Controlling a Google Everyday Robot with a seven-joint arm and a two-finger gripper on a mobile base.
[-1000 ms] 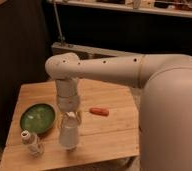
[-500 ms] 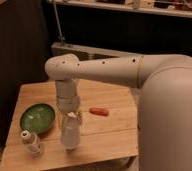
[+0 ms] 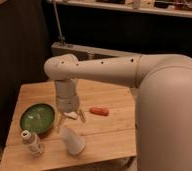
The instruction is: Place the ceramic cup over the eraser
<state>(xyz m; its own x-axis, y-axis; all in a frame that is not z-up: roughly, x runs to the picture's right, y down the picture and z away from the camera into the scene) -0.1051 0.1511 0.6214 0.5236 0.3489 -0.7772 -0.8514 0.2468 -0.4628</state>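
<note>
The white ceramic cup [image 3: 72, 140] is falling above the wooden table [image 3: 114, 135] near its front edge, tilted, with its narrow end up and to the left. My gripper [image 3: 70, 120] hangs just above the cup's narrow end, fingers [image 3: 81, 117] spread open and holding nothing. The eraser does not show in this view.
A green bowl [image 3: 37, 118] sits left of the gripper. A small white bottle [image 3: 32, 143] stands at the front left corner. An orange-red oblong piece [image 3: 99, 111] lies right of the gripper. My large white arm [image 3: 164, 100] covers the table's right side.
The gripper has opened and let go of the cup. The cup, held upright before, now tips over in the air below the fingers.
</note>
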